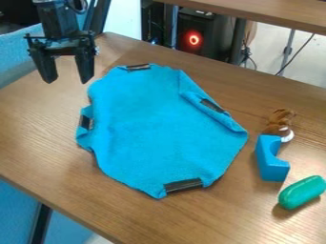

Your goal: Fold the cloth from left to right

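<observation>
The gripper (66, 78) hangs above the table at the upper left, open, its two fingers pointing down with nothing between them. Below and to the right of it, the blue cloth (159, 128) lies spread over the middle of the table, apart from the gripper. Dark strips are on the cloth near its top, left, right and bottom edges. Its right edge is turned over in a narrow flap, and a small part at the left edge also looks turned in.
Right of the cloth stand a brown toy (280, 125) and a blue arch-shaped block (270, 159), close together. A green oblong object (301, 192) lies nearer the front right. The wooden table's (57, 190) front edge slants across the lower left.
</observation>
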{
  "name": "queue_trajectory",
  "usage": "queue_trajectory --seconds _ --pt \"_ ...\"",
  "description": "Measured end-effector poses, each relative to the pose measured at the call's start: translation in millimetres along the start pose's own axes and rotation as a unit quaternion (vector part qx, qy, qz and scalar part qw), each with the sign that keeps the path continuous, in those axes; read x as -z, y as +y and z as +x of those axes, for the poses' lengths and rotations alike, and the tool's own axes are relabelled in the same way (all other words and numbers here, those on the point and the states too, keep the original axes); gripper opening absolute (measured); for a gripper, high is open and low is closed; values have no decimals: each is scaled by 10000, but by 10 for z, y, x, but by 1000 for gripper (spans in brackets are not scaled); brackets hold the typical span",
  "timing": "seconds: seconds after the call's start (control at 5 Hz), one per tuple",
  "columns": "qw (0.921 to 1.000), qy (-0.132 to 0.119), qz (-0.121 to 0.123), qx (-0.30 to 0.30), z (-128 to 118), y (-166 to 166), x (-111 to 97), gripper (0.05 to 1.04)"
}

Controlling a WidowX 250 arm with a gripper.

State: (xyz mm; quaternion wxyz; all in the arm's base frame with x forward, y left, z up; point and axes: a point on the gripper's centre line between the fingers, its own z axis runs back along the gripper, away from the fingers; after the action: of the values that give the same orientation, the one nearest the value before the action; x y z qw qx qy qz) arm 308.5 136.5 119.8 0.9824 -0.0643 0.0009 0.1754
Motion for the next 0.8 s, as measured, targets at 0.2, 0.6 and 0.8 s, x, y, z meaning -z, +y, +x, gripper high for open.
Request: queue_trajectory --seconds 0.2,0.6,0.8 --pt "9998 173 -28 -26 -9 12 124 1000" --pt "9999 -21 -4 -129 -2 38 322 1000" --pt "9997 -131 98 -159 8 75 381 1000"
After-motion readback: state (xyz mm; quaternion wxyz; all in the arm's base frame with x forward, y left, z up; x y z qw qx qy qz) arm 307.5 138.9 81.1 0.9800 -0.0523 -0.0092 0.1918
